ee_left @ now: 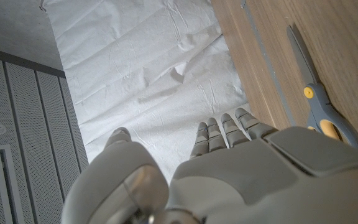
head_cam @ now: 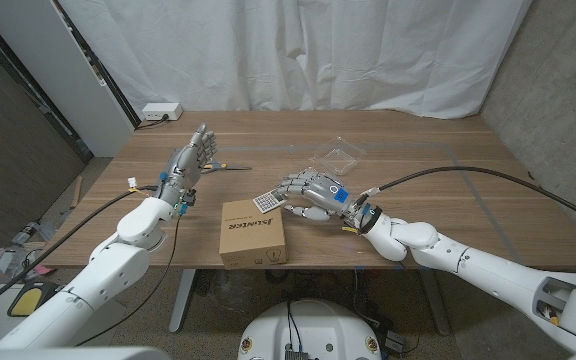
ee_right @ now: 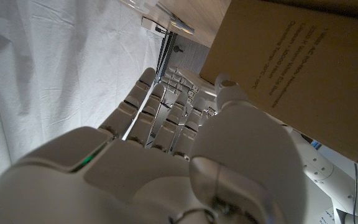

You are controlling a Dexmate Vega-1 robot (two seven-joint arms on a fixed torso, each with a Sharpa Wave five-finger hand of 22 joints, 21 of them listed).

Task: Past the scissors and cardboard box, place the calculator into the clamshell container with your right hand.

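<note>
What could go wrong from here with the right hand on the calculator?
1. The right hand seems to touch only one end of the calculator, so a lift may let it slip or tip.
2. The calculator lies right at the cardboard box; closing fingers could shove or snag on the box.
3. The clamshell container looks light and unsecured, so a hard placement could slide it.

The left hand (head_cam: 192, 160) stands up at one o'clock – fingers apart. The right hand (head_cam: 311, 193) (fingers curled) reaches toward nine o'clock.
</note>
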